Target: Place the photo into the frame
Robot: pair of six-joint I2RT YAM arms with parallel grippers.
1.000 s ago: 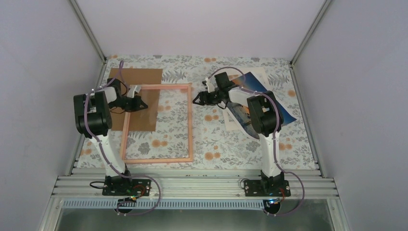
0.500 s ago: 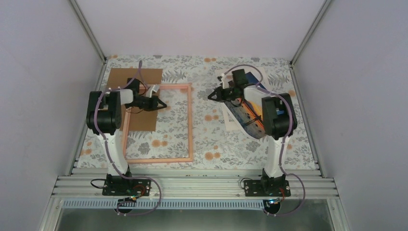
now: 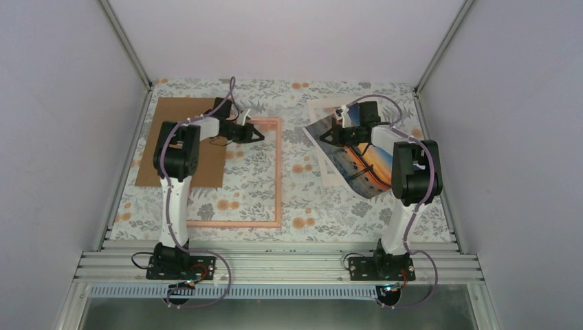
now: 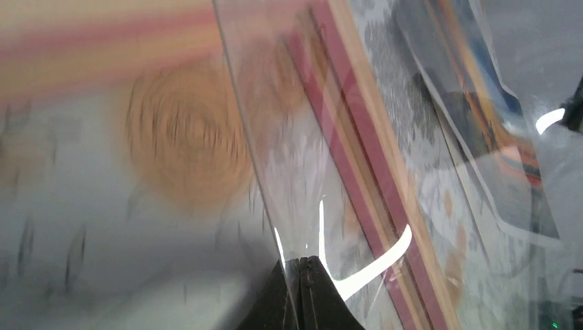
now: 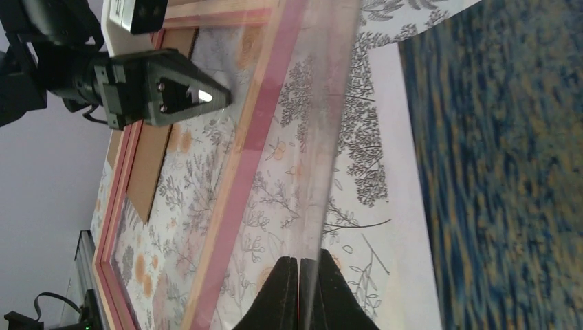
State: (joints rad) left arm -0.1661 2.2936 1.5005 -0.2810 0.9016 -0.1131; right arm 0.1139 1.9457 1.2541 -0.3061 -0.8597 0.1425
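Pink frame (image 3: 278,172) lengthwise near-far; L gripper (image 3: 258,135), R gripper (image 3: 326,136) pinch clear pane (image 4: 302,179).

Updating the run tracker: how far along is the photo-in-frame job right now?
Done: nothing is inserted. The frame lies flat with the tablecloth showing through it. In hand: the left gripper and right gripper are each shut on the edge of what looks like a thin clear sheet. Left: the photo lies outside the frame, to its right over the white mat, and must go in.
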